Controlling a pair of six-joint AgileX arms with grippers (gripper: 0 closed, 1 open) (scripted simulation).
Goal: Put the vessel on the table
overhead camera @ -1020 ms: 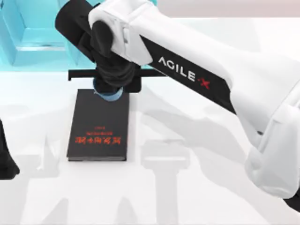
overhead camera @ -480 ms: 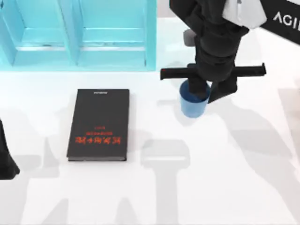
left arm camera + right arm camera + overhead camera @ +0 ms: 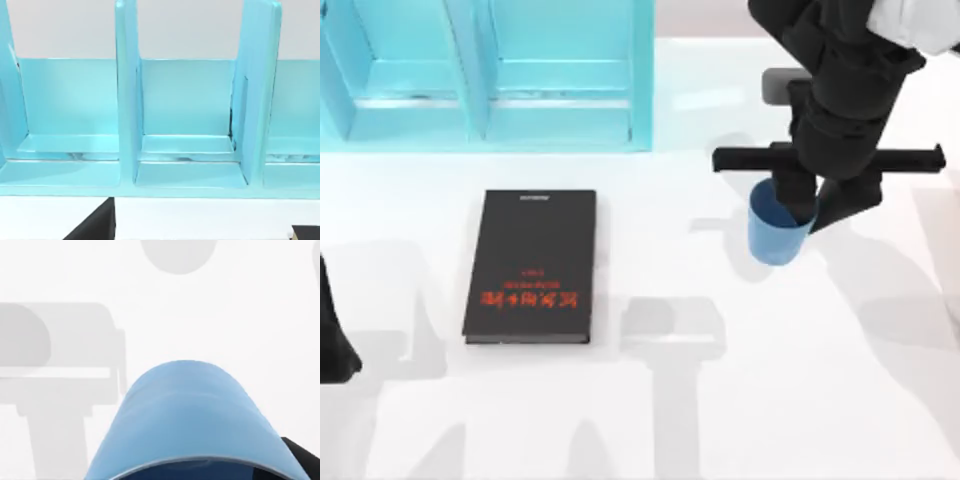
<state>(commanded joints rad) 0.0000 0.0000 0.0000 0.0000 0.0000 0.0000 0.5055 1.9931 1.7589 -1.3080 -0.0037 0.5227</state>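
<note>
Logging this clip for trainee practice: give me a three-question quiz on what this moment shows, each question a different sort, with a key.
1. True or false: the cup rests on the black book.
2. Which gripper is at the cup? A left B right
3. Fill in: the turquoise shelf unit stands at the table's far ____ side.

Key: 1 false, it is to the book's right; 2 B, the right gripper grips its rim; 3 left.

Rendered simulation test scene, not a real room, glossy white bench (image 3: 650, 420) with flat grey shadows, turquoise shelf unit (image 3: 490, 70) with bare compartments at its far edge, black book (image 3: 530, 265), blank pale backdrop behind shelf
</note>
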